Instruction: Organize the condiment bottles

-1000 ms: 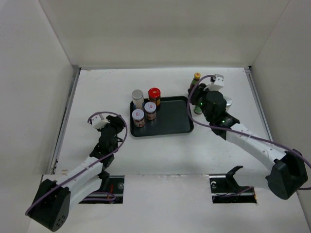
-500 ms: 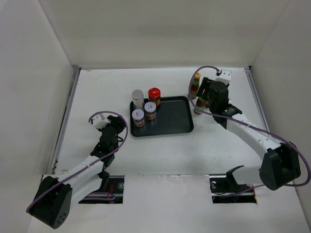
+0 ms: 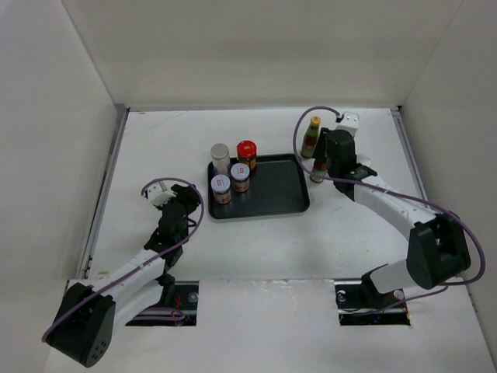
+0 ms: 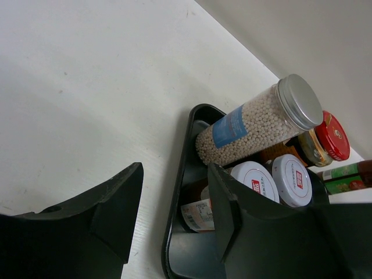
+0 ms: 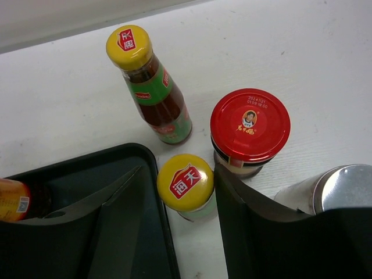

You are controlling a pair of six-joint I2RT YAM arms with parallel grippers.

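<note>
My right gripper (image 5: 179,174) is open, its fingers on either side of a slim yellow-capped sauce bottle (image 5: 187,185) standing just off the right rim of the black tray (image 5: 75,168). They do not grip the bottle. A second yellow-capped bottle (image 5: 152,87), a red-capped jar (image 5: 250,131) and a silver-lidded jar (image 5: 340,189) stand close by. In the top view that gripper (image 3: 320,162) hangs over the near bottle (image 3: 317,176). The tray (image 3: 272,190) holds a silver-lidded white-blue jar (image 3: 220,155), a red-capped jar (image 3: 246,150) and two white-lidded jars (image 3: 221,186). My left gripper (image 3: 175,203) is open and empty.
In the left wrist view the open gripper (image 4: 174,171) faces the tray's left rim (image 4: 177,192), with the bead-filled jar (image 4: 256,125) behind it. White walls enclose the table on three sides. The tray's right half (image 3: 283,186) is bare.
My right arm has moved slightly right, bringing its open gripper down over the near yellow-capped bottle. The left arm and the jars in the tray have not moved.
</note>
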